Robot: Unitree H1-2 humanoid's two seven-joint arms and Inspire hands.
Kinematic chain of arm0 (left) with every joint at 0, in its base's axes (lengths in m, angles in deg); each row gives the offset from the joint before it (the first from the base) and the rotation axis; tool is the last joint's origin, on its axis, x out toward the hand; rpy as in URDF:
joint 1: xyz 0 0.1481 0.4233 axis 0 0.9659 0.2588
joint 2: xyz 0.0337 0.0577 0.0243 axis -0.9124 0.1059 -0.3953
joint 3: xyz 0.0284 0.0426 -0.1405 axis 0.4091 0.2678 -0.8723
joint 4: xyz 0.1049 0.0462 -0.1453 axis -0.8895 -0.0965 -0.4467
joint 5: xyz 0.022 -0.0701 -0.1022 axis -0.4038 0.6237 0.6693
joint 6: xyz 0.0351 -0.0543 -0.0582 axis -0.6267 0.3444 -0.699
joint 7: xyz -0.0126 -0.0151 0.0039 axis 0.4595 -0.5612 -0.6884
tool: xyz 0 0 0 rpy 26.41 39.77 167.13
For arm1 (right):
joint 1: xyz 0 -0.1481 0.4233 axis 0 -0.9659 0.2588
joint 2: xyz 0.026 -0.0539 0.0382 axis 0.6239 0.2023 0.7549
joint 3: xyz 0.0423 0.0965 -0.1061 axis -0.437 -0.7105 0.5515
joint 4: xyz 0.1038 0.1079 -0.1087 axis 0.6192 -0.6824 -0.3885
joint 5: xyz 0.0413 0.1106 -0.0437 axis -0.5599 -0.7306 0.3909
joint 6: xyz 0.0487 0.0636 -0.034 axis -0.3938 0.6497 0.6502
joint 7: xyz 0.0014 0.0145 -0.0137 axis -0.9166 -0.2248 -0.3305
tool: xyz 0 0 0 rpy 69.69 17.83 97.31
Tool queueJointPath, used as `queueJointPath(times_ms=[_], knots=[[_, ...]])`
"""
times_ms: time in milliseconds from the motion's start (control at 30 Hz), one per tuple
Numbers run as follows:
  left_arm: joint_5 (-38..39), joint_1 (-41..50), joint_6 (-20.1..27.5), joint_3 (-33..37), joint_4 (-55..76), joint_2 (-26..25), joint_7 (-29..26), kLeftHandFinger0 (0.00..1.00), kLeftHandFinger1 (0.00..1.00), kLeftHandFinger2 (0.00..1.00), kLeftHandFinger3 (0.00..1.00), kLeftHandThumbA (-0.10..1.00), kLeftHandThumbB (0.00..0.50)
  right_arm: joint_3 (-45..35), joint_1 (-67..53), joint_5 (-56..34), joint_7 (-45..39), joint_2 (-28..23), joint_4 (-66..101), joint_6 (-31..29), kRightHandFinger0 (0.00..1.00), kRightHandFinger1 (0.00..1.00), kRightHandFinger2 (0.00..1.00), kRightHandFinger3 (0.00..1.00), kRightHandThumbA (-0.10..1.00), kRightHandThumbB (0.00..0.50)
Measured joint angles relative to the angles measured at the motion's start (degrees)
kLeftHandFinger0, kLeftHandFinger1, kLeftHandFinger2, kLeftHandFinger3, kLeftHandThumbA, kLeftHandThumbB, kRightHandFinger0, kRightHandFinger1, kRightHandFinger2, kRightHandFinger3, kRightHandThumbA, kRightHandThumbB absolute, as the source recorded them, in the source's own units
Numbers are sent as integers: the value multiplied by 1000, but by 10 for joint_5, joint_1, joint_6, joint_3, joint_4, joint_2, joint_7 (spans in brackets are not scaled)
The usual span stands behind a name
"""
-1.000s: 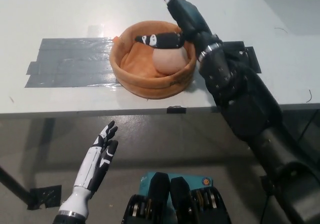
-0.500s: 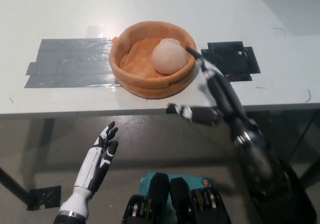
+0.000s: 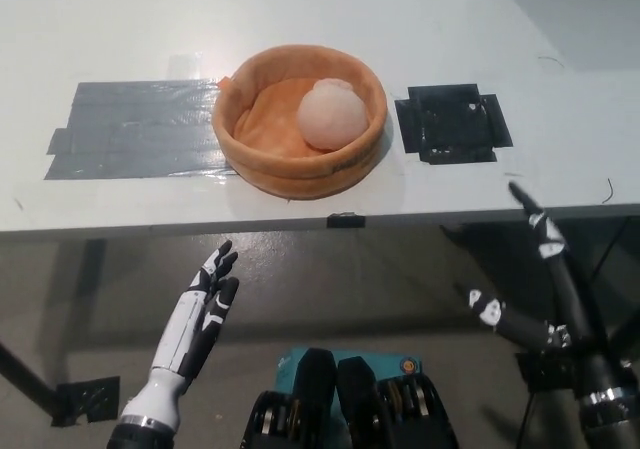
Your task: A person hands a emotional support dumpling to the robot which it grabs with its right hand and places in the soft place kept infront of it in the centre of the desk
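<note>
A pale pink dumpling plush [image 3: 332, 115] lies inside the orange soft round bed [image 3: 250, 154] at the middle of the white desk [image 3: 120, 29], resting toward the bed's right side. My black right hand [image 3: 548, 299] hangs below the desk's front edge at the lower right, open, with its fingers spread and nothing in it. At the lower left my white left hand [image 3: 198, 314] rests below the desk, open and empty too.
A grey tape patch [image 3: 130, 141] covers the desk left of the bed, and a black tape patch [image 3: 452, 122] lies to its right. The desk's front edge [image 3: 300, 219] runs across the middle of the picture, with floor below.
My right hand has let go of the dumpling, drawn back out of the bed and dropped below the desk's front edge. The dumpling stays in the bed. The left hand has not moved.
</note>
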Motion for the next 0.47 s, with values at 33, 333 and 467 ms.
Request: queueJointPath(times_ms=[33,333,467], knots=[[0,0,0,0,0,0,0,1000,1000,1000,1000,1000,10,1,-1,0,0,0,-16,-8,1000,1000,1000,1000,736,226],[-4,0,0,0,-1,0,0,1000,1000,1000,1000,1000,0,16,-6,4,0,1,-82,-37,1000,1000,1000,1000,812,229],[-5,0,0,0,-1,0,0,1000,1000,1000,1000,1000,0,21,-6,4,0,1,-89,-41,1000,1000,1000,1000,809,225]])
